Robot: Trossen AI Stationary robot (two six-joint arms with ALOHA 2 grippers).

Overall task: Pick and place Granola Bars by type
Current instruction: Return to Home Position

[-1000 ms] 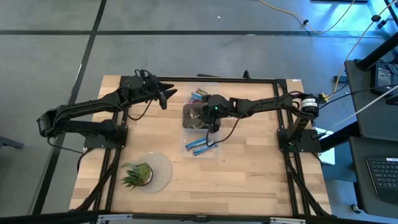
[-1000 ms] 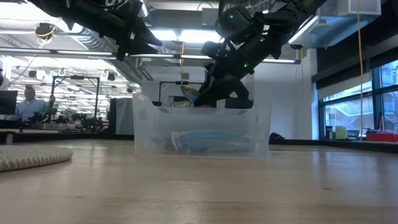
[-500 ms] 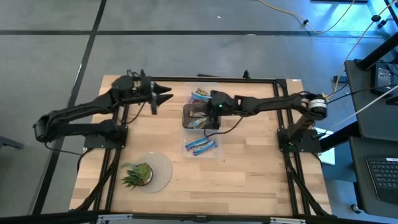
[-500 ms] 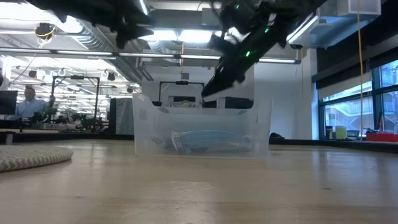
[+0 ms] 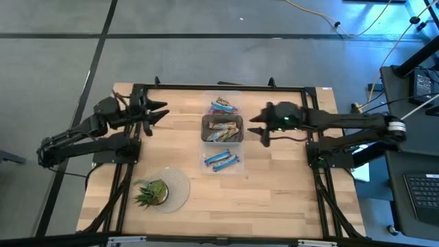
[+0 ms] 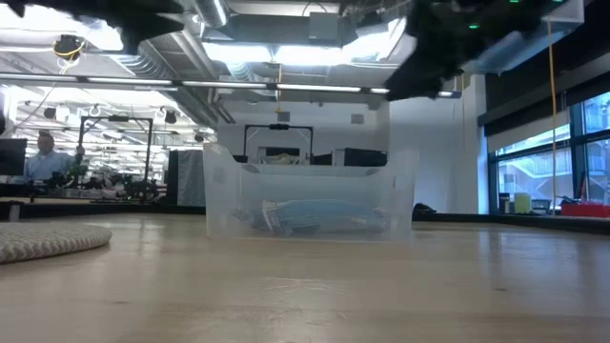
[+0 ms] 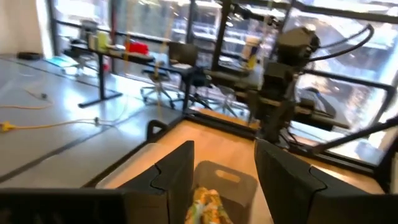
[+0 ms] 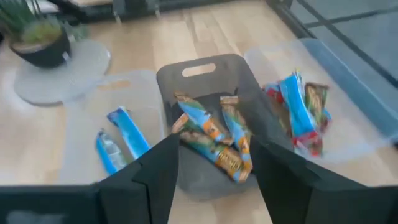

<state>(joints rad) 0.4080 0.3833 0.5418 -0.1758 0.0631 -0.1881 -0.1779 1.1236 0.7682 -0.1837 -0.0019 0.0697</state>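
The granola bars lie in three containers in a row at mid-table. Mixed blue-and-reddish bars [image 5: 221, 106] [image 8: 297, 107] fill the far clear tub. Brown/gold bars [image 5: 223, 130] [image 8: 214, 135] sit in the grey bin [image 8: 186, 81]. Blue bars [image 5: 221, 160] [image 8: 119, 140] [image 6: 315, 215] lie in the near clear tub. My right gripper [image 5: 256, 127] [image 8: 214, 182] hangs open to the right of the grey bin, holding nothing. My left gripper [image 5: 155, 113] [image 7: 225, 177] is open and empty, well to the left of the containers.
A green potted plant [image 5: 151, 193] stands on a round pale mat [image 5: 180, 186] near the table's near left corner. A black frame [image 5: 219, 87] runs along the table's edges. Bare wood lies between the containers and each gripper and along the near edge.
My right gripper has risen from over the grey bin and drawn back toward the table's right edge; the bar seen at its fingertips a second ago is no longer there. My left gripper has pulled back from beside the containers toward the table's left edge.
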